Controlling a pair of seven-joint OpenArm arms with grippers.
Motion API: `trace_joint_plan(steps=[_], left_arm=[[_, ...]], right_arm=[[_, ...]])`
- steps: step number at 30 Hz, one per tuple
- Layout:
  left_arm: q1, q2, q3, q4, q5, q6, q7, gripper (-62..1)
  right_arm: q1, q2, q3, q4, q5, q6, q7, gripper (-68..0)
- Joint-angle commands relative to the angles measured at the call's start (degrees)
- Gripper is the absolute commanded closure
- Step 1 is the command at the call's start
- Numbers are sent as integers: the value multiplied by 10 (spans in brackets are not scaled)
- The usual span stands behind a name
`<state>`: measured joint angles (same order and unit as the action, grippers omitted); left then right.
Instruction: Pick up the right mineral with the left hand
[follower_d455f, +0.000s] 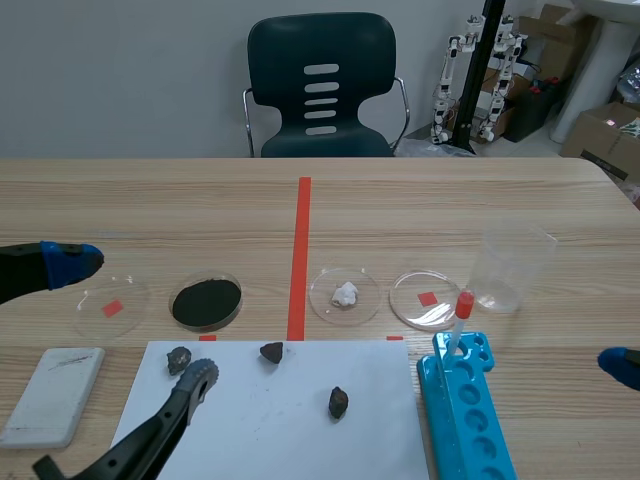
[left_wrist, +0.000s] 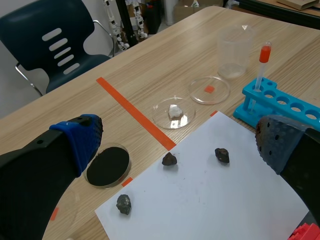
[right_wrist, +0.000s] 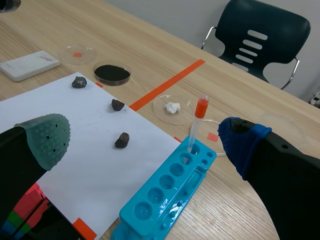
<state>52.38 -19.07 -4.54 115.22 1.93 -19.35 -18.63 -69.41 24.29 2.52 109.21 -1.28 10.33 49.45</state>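
Left wrist view: left claw (left_wrist: 180, 142) is hanging released, fingers wide apart, gripping nothing. Task is looking barely begun, w/ approach, grasp & lift all remaining. Right rock (left_wrist: 222, 155) is lying on paper (left_wrist: 200, 200) ahead of claw, nearer its right finger.

blue test-tube rack (follower_d455f: 436, 390) holds 1 red-capped tube (follower_d455f: 460, 318); black powder (follower_d455f: 207, 302) fills 1 petri dish (follower_d455f: 240, 299), a white lump (follower_d455f: 345, 294) sits in another.

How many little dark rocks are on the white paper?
3: left rock at the paper's far left corner, middle rock at its far edge, right rock nearer the middle.
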Motion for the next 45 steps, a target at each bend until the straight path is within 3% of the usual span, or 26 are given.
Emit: trace_joint_plan(steps=[1,36,42,45], left_arm=[[-2,2,2,2,-6,1,-8,-623],[-2,2,2,2,-6,1,-5,-623],[-12,2,20,2,-12,1,72,-623],[-40,1,40,2,-43,1,142,-623]], right_arm=[[1,2,1,6,4,0,7,-621],[1,2,1,6,4,0,7,-621],[1,2,1,6,4,0,7,-621],[1,2,1,6,4,0,7,-621]])
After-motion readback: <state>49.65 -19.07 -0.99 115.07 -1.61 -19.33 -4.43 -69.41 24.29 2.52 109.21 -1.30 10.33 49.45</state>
